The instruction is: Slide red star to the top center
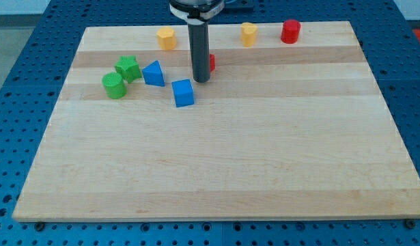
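The red star sits in the upper middle of the wooden board, mostly hidden behind my rod. Only its right edge shows. My tip rests on the board just below and in front of the star, touching or nearly touching it. A blue cube lies just below-left of the tip, apart from it.
A blue triangular block and two green blocks lie at the left. Two yellow blocks and a red cylinder stand along the top edge.
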Controlling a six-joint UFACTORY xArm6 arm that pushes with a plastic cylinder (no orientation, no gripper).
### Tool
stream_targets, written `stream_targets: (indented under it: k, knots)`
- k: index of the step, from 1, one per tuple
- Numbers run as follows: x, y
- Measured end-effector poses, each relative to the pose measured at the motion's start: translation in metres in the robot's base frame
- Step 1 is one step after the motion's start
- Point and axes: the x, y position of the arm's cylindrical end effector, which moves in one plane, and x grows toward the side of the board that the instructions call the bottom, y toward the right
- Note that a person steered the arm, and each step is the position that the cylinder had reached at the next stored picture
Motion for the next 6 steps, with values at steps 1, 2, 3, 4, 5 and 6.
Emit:
stream_targets:
  k: [1, 2, 3, 4, 5, 6]
  knots:
    - [-0.006, 0.000]
    - [-0.006, -0.023]
    - [-0.006, -0.033]
    - [-0.006, -0.020]
    - [-0.007, 0.002]
    - [-0.017, 0.006]
